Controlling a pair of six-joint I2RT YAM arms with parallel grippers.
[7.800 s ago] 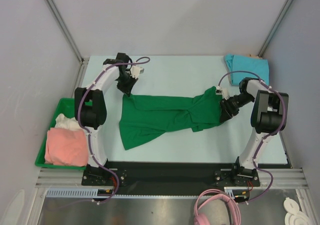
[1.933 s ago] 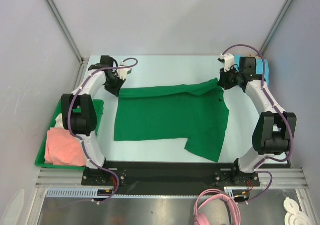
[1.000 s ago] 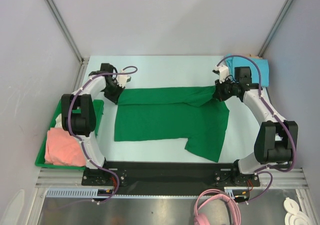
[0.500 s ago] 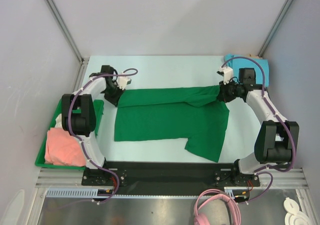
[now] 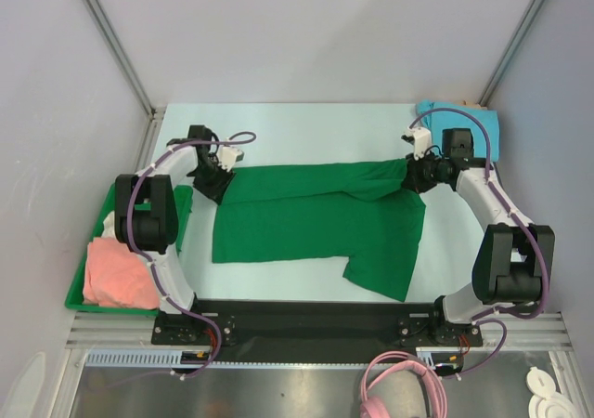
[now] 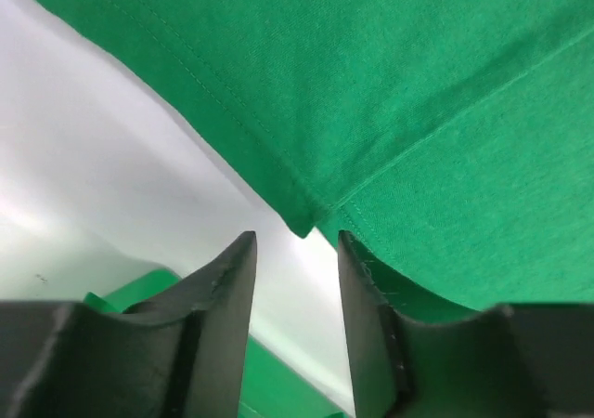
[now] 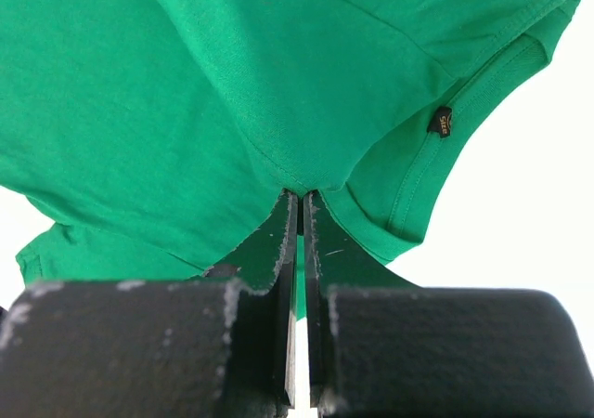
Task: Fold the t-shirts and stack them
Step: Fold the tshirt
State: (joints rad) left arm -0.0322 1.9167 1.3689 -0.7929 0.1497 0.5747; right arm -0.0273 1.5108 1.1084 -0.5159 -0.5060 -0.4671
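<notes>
Half a second on, the left gripper (image 6: 295, 241) has let go, fingers spread, with the corner of the dark green shirt (image 5: 316, 218) just beyond them on the table (image 5: 316, 130). Right gripper (image 7: 299, 200) pinches its folded edge; that arm partly hides the turquoise shirt (image 5: 490, 130).

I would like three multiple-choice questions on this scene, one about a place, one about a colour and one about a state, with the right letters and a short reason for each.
1. Where on the table does the turquoise shirt lie?
A) far right corner
B) near left corner
C) middle

2. What colour is the spread shirt in the middle?
A) white
B) salmon-pink
C) dark green

3. The left tool is:
A) shut on cloth
B) open
C) out of view

Key:
1 A, it lies at the far right edge.
2 C, the cloth is plainly dark green.
3 B, a gap shows between its fingers, and the shirt corner lies ahead of them, not pinched.
</notes>
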